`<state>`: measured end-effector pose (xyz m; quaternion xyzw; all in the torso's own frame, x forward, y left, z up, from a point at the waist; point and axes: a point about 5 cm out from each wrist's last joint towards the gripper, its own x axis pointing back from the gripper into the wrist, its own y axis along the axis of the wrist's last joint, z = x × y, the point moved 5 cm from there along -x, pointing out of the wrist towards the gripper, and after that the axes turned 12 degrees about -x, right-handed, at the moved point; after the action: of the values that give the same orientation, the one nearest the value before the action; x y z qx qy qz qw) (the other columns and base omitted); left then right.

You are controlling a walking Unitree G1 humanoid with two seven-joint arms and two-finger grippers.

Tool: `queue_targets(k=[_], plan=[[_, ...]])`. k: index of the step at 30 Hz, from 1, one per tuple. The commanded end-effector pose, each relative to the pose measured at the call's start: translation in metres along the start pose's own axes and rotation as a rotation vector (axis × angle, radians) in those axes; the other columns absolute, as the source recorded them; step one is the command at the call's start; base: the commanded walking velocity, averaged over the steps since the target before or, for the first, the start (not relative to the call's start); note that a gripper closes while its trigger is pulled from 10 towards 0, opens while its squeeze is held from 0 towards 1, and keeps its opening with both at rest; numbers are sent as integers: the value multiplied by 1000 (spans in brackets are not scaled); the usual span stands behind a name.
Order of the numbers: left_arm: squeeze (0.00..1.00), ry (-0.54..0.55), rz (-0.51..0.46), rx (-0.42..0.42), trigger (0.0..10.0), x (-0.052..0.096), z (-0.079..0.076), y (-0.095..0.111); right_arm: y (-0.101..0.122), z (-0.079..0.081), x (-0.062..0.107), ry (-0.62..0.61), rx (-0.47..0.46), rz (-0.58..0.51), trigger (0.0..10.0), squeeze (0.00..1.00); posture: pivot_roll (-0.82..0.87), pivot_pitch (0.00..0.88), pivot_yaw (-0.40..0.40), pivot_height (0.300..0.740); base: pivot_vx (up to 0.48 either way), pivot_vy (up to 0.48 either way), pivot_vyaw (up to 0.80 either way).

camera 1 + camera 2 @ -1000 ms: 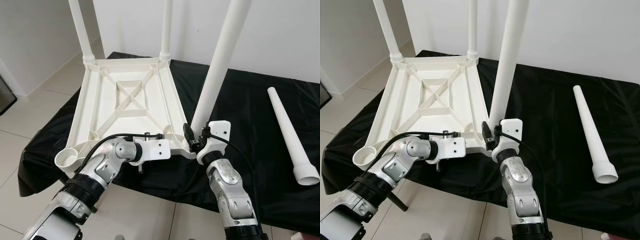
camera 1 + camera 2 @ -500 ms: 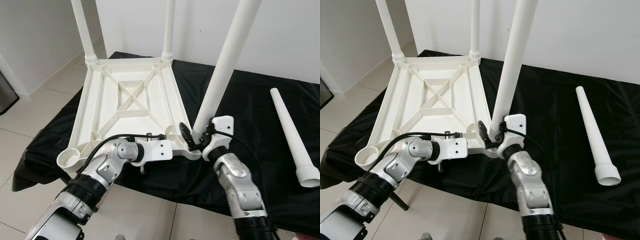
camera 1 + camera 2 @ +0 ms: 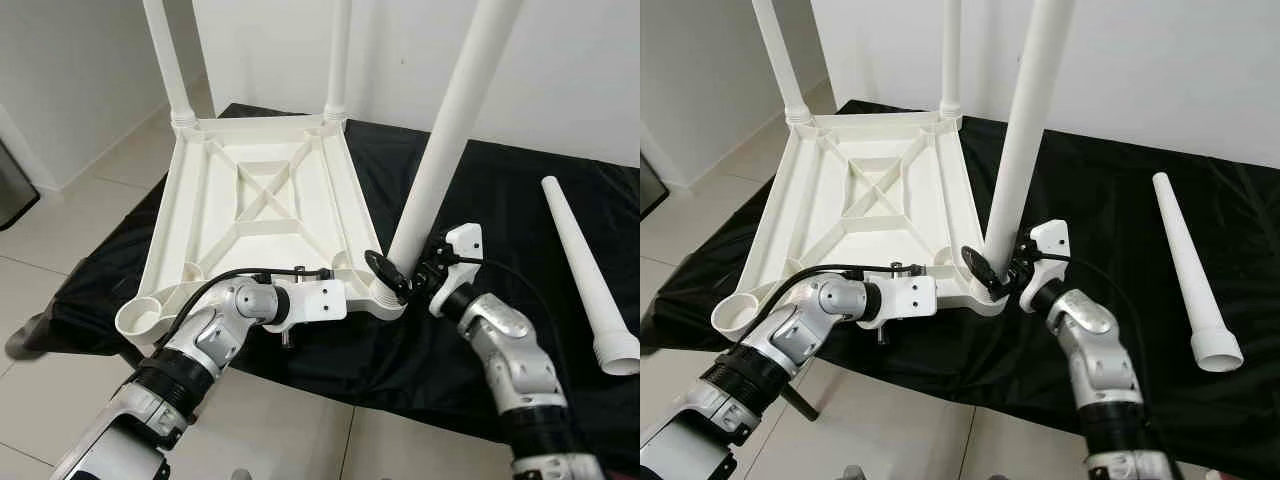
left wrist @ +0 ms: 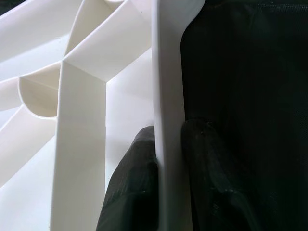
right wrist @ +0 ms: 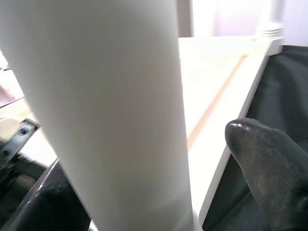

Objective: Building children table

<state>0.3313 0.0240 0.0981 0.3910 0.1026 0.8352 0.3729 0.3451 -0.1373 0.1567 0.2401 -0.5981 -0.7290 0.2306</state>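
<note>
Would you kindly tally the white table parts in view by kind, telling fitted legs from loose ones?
White plastic tabletop, upside down: 1
White plastic legs fitted in its corners: 3
White plastic leg lying loose on the black cloth: 1
Total: 5

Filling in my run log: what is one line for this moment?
left gripper: clamped on tabletop edge | right gripper: around leg at near corner socket | spare leg: lying on black cloth

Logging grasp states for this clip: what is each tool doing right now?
Left tool: closed on the tabletop rim.
Right tool: open around the base of the near leg, not clamped.
</note>
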Motion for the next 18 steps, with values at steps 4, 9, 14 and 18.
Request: queue_targets(k=[4,9,14,18], plan=[[0,31,12,-13,10000,1,5,-1,-1,1,3,160,-19,43,10000,0,-29,0,-18,740,0,0,0],[0,31,15,-13,10000,2,6,-1,-4,-2,4,226,6,94,10000,0,-28,0,-14,740,0,0,0],[0,30,15,-13,10000,2,6,-1,-3,-6,4,257,27,117,10000,0,-28,0,-11,740,0,0,0],[0,30,14,-12,10000,2,6,-1,-3,-10,5,279,32,133,10000,0,-29,0,-8,740,0,0,0]])
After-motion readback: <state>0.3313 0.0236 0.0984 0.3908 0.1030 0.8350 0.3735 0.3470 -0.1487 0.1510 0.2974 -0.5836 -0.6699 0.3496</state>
